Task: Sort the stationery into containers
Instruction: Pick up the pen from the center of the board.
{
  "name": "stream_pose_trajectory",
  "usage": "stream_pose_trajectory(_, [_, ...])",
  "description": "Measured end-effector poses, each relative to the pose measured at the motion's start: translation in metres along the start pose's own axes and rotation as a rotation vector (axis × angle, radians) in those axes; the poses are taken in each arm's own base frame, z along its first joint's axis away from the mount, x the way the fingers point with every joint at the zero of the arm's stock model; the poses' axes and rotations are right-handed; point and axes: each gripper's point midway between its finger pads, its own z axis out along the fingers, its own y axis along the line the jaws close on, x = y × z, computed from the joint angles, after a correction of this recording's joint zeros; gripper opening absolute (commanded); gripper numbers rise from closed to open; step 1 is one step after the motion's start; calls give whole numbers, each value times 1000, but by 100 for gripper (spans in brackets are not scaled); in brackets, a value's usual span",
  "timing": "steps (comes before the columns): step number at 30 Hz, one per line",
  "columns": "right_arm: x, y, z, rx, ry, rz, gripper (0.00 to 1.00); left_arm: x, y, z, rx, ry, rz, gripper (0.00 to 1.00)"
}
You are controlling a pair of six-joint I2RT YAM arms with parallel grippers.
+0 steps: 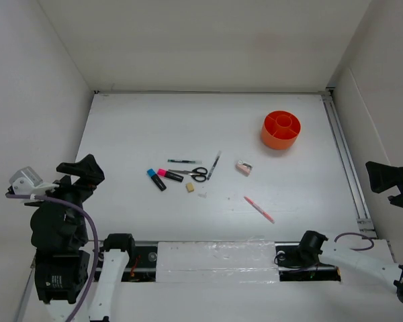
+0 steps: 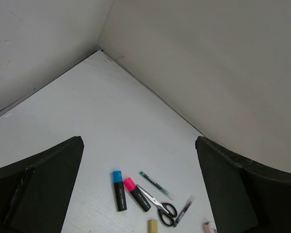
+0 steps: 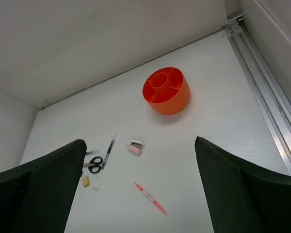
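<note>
Fingers [image 2: 39, 184] of the left gripper [image 2: 138, 143] stand wide apart and hold nothing; the gripper sits off the table's [image 1: 134, 127] left edge, well apart from all the stationery.

A blue marker [image 1: 156, 179] lies leftmost of a loose cluster near the table's middle. The pink marker [image 1: 170, 175] lies just beside it, their caps close together. Past the pink marker, on the far side, lies the green pen [image 1: 183, 161]. The scissors [image 1: 196, 173] lie flat with blades pointing at the pink marker and black handles to the right. An eraser [image 1: 189, 188] sits just on the near side of the scissors. The grey pen [image 1: 214, 165] lies at a slant just beside the handles. The sharpener [image 1: 244, 168] sits alone a little further right. The pink pen [image 1: 258, 209] lies diagonally, nearer the arm bases and apart from everything else.

The orange pot [image 1: 281, 129] stands upright toward the far right of the table, well apart from every item, its central tube and dividers showing from above.

The right gripper [image 3: 140, 141] sits off the right edge, beyond the rail [image 1: 346, 168], its fingers [image 3: 242, 189] likewise spread wide around nothing.
</note>
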Motion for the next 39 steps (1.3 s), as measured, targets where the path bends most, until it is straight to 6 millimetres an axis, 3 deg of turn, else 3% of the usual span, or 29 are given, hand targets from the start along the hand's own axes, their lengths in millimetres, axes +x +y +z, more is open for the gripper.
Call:
stream_pose_trajectory(9, [0,5,-4,-48,18,-9,100,5,-14,-5,95,24,-1,100])
stream_pose_trajectory(13, [14,13,2,-74,64,-57,100,11,-19,-3,124,45,6,100])
stream_pose_trajectory(15, [39,28,11,-106,129,-121,100,21,-23,0,150,76,12,100])
stream_pose_trajectory(18, [98,58,31,-148,283,-284,100,52,-33,14,216,170,27,100])
stream_pose_trajectory(20, [145,81,44,-167,422,-413,100,94,-37,29,257,301,41,100])
stream_pose_trajectory(23, [196,112,60,-200,557,-521,100,164,-29,44,265,534,41,100])
stream_pose_trajectory(26, [242,127,64,-278,693,-571,100,207,-18,50,226,697,34,100])
stream_pose_trajectory(29, [277,127,75,-282,819,-586,100,218,-18,55,215,744,32,100])
stream_pose_trajectory(34, [337,120,92,-229,1019,-596,100,218,-21,60,223,737,30,100])
stream_pose_trajectory(39, [375,81,87,-146,1146,-519,97,207,-31,61,276,690,22,100])
